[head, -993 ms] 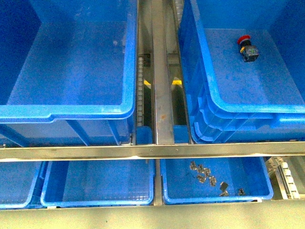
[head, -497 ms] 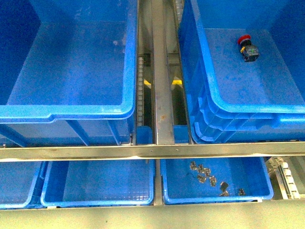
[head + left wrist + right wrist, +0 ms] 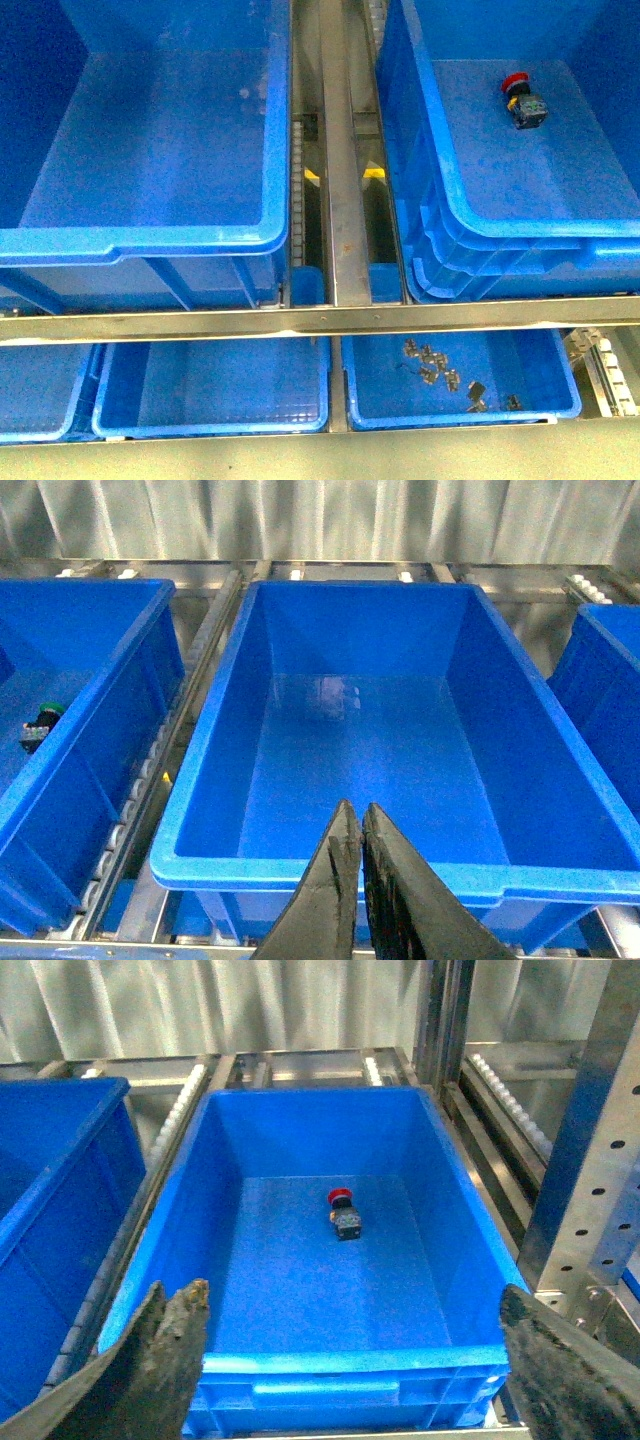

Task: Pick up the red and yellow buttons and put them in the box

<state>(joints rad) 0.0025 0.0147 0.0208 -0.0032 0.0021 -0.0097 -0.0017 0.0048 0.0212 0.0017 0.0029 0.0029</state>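
- The right box (image 3: 540, 226) holds the red button (image 3: 519, 101), which lies on its side on the floor. It is in the far half, clear of every wall, with its red cap turned toward the far wall.
- The right gripper (image 3: 350, 1300) hangs above the near rim of that box. Its jaws are spread wide with nothing between them, and the button lies well beyond them.
- The left gripper (image 3: 358, 815) hangs above the near rim of the left box (image 3: 150, 240). Its two dark fingers are pressed together and grip nothing.
- The left box has a bare floor in both the front and left wrist views.
- A metal rail (image 3: 340, 180) with roller tracks runs between the two boxes, which are apart from each other.
- In the left wrist view, a third box (image 3: 100, 680) stands beside the left box. In it lies a small switch (image 3: 38, 723) whose cap looks green, though it is too small to be sure.
- Shallower trays (image 3: 210, 428) sit on the lower level in front of a cross bar. The right one holds a scatter of small metal parts (image 3: 440, 365).
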